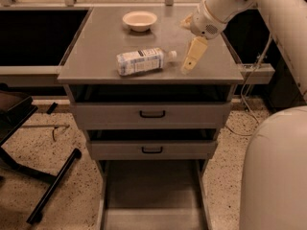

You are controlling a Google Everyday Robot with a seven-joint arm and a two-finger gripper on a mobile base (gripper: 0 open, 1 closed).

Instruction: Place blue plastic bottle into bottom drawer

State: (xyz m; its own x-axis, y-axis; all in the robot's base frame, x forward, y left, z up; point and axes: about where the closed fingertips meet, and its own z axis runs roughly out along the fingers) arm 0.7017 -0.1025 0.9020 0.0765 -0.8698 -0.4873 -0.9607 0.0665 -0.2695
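Note:
The blue plastic bottle (141, 61) lies on its side on the grey cabinet top (96, 47), with its white cap pointing right. My gripper (187, 68) hangs from the white arm just above the cabinet top, a short way right of the cap and apart from it. It holds nothing. The bottom drawer (153, 195) is pulled out below, and its plain grey floor is bare. The two upper drawers with black handles are pushed in.
A cream round bowl (139, 20) stands at the back of the cabinet top. A black chair base (43, 176) is on the floor to the left. The robot's white body (276, 171) fills the lower right. Cables hang at the cabinet's right.

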